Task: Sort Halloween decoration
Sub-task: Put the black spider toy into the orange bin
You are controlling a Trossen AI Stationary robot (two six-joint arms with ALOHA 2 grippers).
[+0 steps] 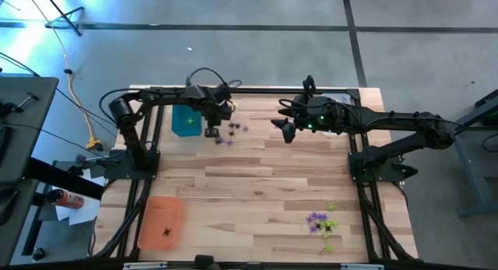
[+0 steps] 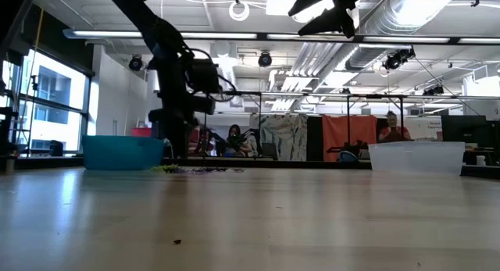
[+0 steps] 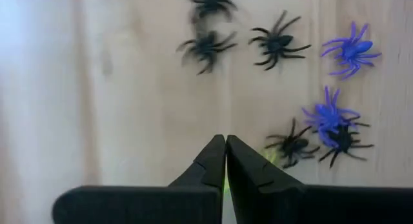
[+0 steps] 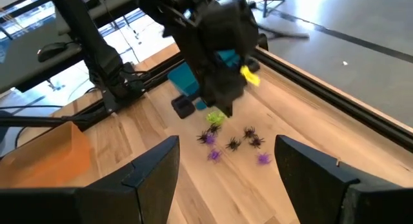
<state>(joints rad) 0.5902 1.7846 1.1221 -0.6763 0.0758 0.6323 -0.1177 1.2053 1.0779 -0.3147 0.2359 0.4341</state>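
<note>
Picking up a spider point(image 4: 215, 117) is the step in hand: the left gripper point(image 3: 225, 161) has its jaws together at the far group of decorations, just beside the teal tray point(image 1: 185, 120), and a sliver of green shows behind the tips in the left wrist view. You cannot tell from that sliver whether the jaws have hold of anything, or how secure any hold is, so when it comes to the lift, go slowly and straight up, watching that the thin legs do not snag a neighbour. The black spiders point(image 3: 279, 42) and purple spiders point(image 3: 350, 50) lie close by, two of them overlapping, and a dragged leg could pull them along.

The right gripper point(image 4: 226, 161) hangs above the far middle of the surface point(image 1: 264, 184) with its jaws wide apart, holding nothing; leave it there, clear of the left arm's path.

These trinkets are moulded plastic with spindly, springy legs and small bodies, so they will tend to flick out of a pinch. The wood-plank surface is smooth and gives them little friction. A second cluster of purple and green spiders point(image 1: 321, 222) sits near the front right corner, and the translucent orange tray point(image 1: 160, 220) at front left already holds a dark one.
</note>
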